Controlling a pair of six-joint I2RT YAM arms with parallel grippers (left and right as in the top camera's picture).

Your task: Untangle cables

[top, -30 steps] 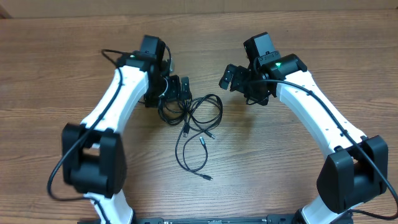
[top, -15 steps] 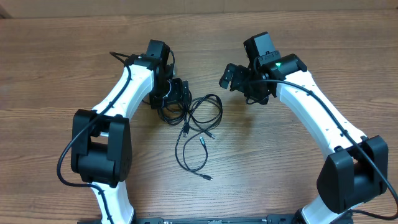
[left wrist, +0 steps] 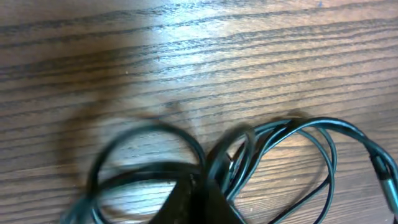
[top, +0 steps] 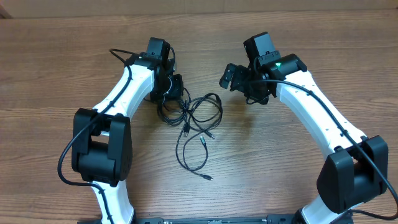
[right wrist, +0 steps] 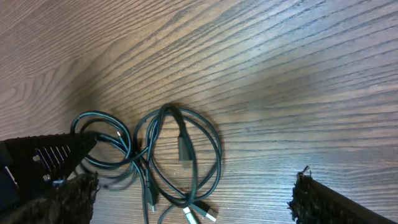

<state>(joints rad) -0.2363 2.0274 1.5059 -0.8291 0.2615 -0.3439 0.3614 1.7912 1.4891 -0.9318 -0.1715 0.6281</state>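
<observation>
Since a second ago, the left arm has swung its elbow inward and the left gripper (top: 175, 89) has gone from wide open to fully closed. It now pinches the upper left edge of the thin black cables (top: 198, 118), which lie in a loose tangle of loops on the brown wood-grain table (top: 298, 37) between the two arms. In the left wrist view the closed fingertips (left wrist: 194, 198) meet in a wedge with dark loops crossing at their tip. That part is blurred, so how many strands are caught cannot be told. The right gripper (top: 231, 77) hovers up and to the right of the tangle, well clear of it, with its jaws spread wide and empty. Small plug ends (top: 202, 141) lie on the near side of the pile.

The main risk is probably a pinch that holds more than one cord. Pulling then would drag the whole bundle along, or draw the crossings tighter instead of freeing one strand. With nothing pinning the far loops, the pile may simply slide. A thin cord may also slip from the grip if a plug snags in a loop.
</observation>
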